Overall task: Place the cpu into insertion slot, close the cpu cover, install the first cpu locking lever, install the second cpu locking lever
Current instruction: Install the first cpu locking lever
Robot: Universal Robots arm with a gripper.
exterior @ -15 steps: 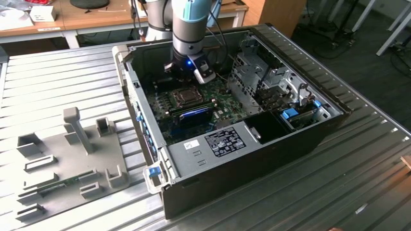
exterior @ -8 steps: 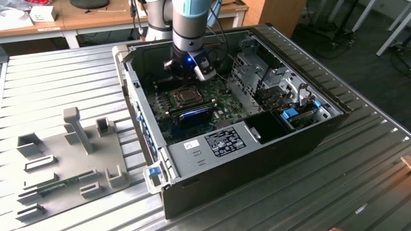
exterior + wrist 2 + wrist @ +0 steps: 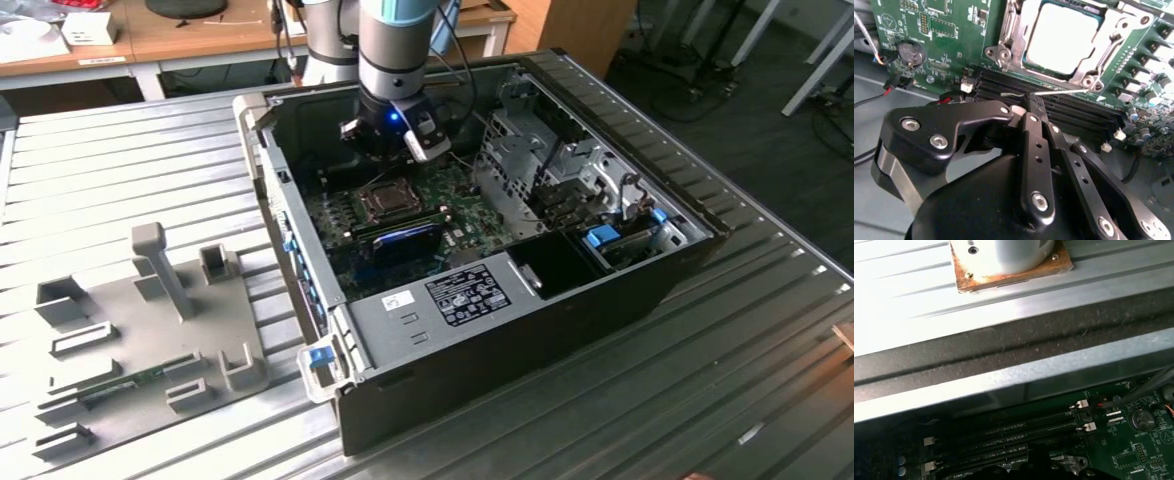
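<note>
The cpu (image 3: 1061,37) lies in the slot (image 3: 368,203) on the green board (image 3: 944,30), framed by the lowered cover (image 3: 1013,30), while the gripper (image 3: 1032,106), fingers pressed together and gripping nothing visible, hovers over black memory slots (image 3: 1074,112) beside a thin lever (image 3: 1064,90).

Likely a robotics lab, ribbed metal bench (image 3: 107,180), open computer case (image 3: 561,350), wooden desks (image 3: 200,40) behind

Can't make out the cpu (image 3: 1064,40) top in the second wrist view, blown out white and chopped off at the edge. Can't tell the cover (image 3: 370,200) state from the exterior view, way too small.
</note>
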